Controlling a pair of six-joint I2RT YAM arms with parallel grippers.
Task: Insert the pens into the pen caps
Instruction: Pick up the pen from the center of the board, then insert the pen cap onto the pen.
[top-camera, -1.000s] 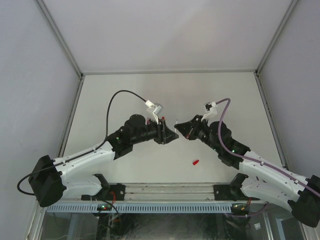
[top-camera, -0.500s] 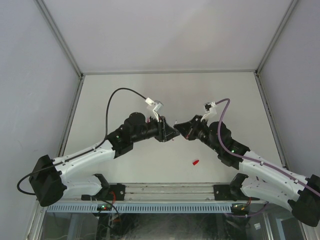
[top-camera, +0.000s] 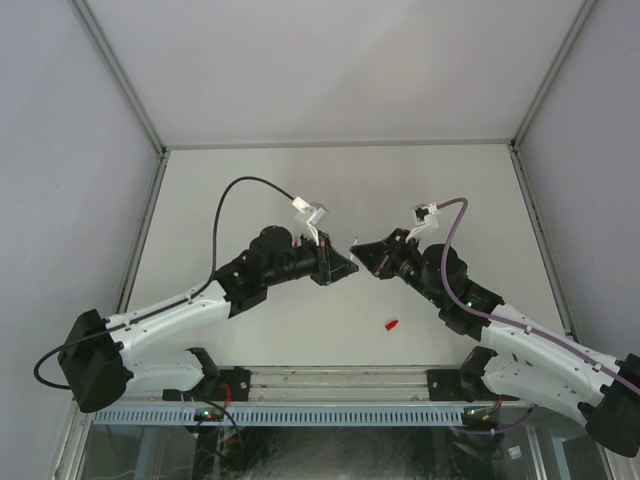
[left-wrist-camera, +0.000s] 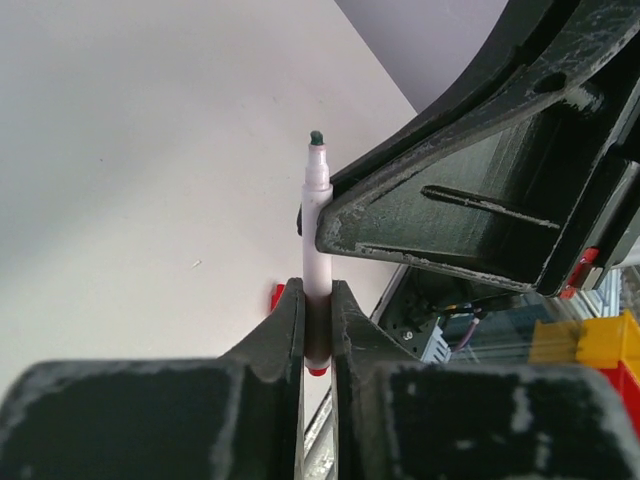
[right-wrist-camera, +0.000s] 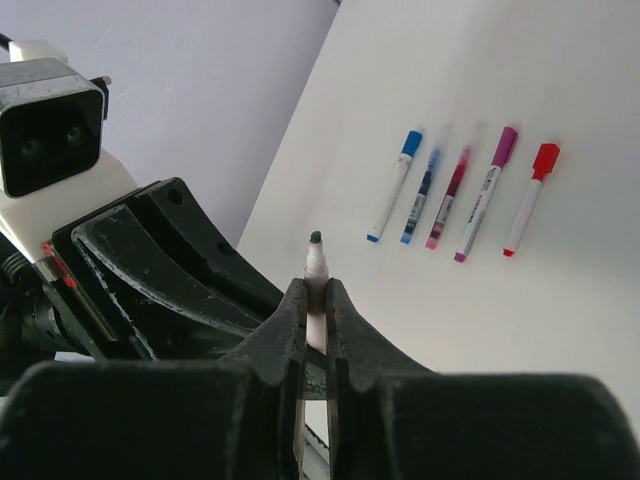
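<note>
An uncapped pen with a whitish barrel, a dark tip and a red rear end is held in mid-air between both grippers. My left gripper is shut on its lower barrel. My right gripper is shut on the same pen just below the tip. In the top view the two grippers meet tip to tip above the table's middle. A red pen cap lies on the table in front of them; it also peeks out behind my left finger as a red cap.
Several capped pens lie side by side on the table in the right wrist view, from a blue-capped one to a red-capped one. Grey walls enclose the table on three sides; a metal rail runs along the near edge.
My left gripper has stayed next to the right gripper and closed its jaws on the pen's barrel. The right gripper has kept its grip and barely moved.
</note>
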